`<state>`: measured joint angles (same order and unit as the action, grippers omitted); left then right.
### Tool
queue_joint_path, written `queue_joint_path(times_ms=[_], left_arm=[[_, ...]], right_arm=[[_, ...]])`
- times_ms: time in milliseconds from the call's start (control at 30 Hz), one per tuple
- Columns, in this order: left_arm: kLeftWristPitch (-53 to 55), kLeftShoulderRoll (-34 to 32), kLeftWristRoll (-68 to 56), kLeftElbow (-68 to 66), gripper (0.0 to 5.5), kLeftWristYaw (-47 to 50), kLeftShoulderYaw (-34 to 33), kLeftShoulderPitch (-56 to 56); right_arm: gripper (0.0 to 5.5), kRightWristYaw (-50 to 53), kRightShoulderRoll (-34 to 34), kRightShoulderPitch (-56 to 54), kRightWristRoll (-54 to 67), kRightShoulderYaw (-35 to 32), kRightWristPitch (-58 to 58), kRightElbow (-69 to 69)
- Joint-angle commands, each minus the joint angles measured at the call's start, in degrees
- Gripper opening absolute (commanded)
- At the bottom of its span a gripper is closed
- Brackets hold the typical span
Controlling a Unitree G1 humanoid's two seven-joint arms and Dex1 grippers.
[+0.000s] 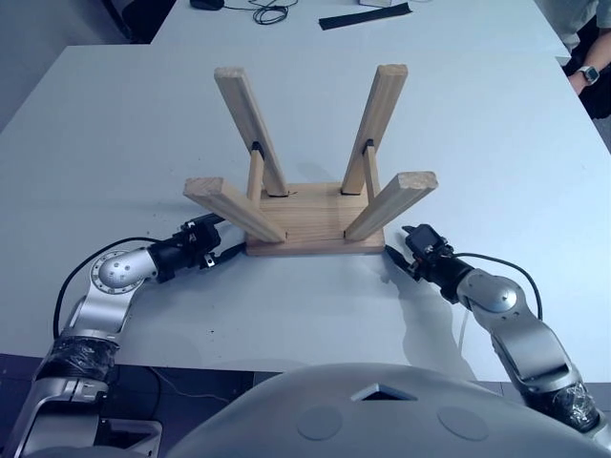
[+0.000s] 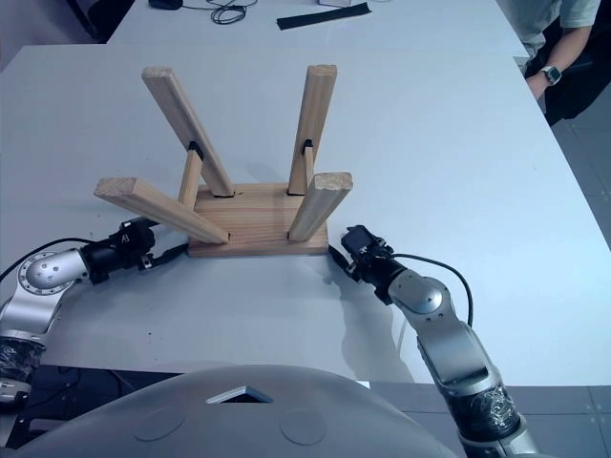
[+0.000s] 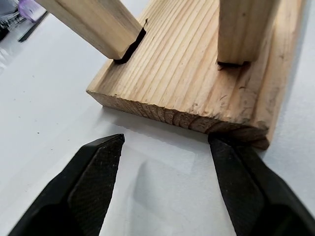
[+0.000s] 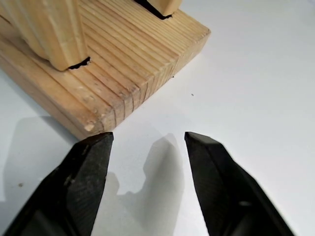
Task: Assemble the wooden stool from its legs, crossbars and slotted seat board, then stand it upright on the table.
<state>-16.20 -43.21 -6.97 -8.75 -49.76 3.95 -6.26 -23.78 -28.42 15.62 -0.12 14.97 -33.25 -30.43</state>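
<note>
Wooden legs (image 1: 246, 110) partly hide 2 crossbars (image 1: 255, 175).

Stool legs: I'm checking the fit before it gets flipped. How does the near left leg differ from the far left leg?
The near left leg leans out toward the robot's left, and so does the far left leg, about as steeply. A crossbar meets the far left leg at a dark joint partway up; no such joint shows on the near left leg. Both are pale wood, set in the seat board, free ends up.
</note>
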Motion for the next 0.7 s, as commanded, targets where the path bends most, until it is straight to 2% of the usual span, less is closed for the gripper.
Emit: queue_joint_path(times_ms=[33,267,400,500,700], left_arm=[[6.25,1.07,-5.74,10.45,3.19,-3.62,1.40,-2.04],[21.48,-4.81,-24.00,37.13,3.19,-6.88,-6.61,-14.98],[28.02,-6.93,-33.06,46.37,3.19,-5.74,-12.98,-19.59],[32.10,-7.26,-38.31,48.20,3.19,-4.51,-16.12,-18.69],[33.59,-6.82,-34.38,39.15,3.19,-8.13,-16.06,-12.87]], right_arm=[[2.71,-3.86,-0.48,2.83,5.41,-1.50,-1.19,-8.78],[2.71,-9.52,-4.92,7.26,22.49,-16.45,-11.55,-28.25],[2.71,-10.25,-12.02,8.16,35.44,-22.75,-8.95,-29.56],[2.71,-9.37,-16.45,8.15,41.97,-24.64,-6.93,-29.57],[2.71,-7.58,-22.96,6.89,48.14,-24.48,-4.95,-29.57]])
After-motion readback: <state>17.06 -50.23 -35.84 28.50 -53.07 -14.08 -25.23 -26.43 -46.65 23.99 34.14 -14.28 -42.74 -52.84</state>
